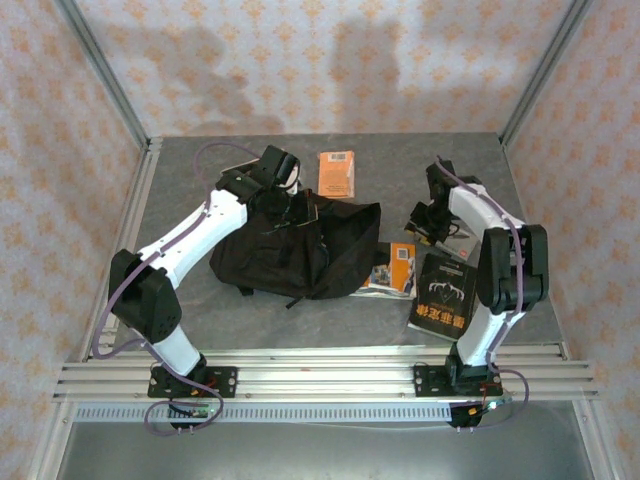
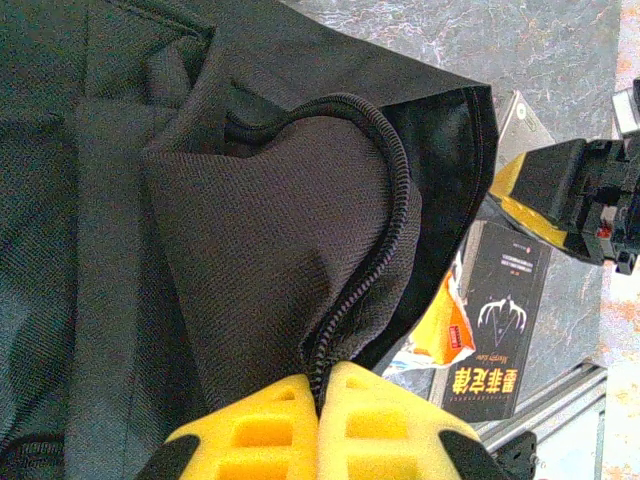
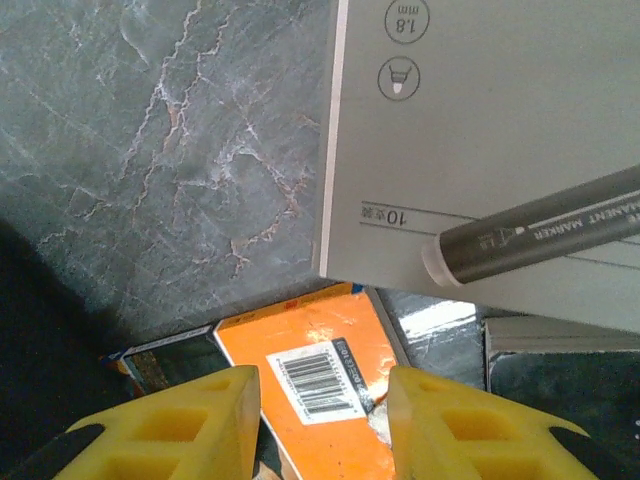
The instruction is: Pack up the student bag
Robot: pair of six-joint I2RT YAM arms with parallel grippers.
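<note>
The student bag (image 1: 300,250), a large soft black backpack, lies in the middle of the table. My left gripper (image 1: 292,203) is at its back edge. In the left wrist view the yellow fingers (image 2: 322,385) are shut on the bag's (image 2: 250,230) zipped edge. My right gripper (image 1: 422,228) hangs low at the right. Its jaws (image 3: 322,385) stand apart over an orange book (image 3: 310,330) with a barcode, one finger on each side; I cannot tell whether they touch it.
A second orange book (image 1: 337,173) lies at the back. A black book (image 1: 445,290) lies at the front right, beside the orange one (image 1: 395,268). A white marker box (image 3: 480,140) with a grey marker (image 3: 540,235) sits just beyond the right gripper.
</note>
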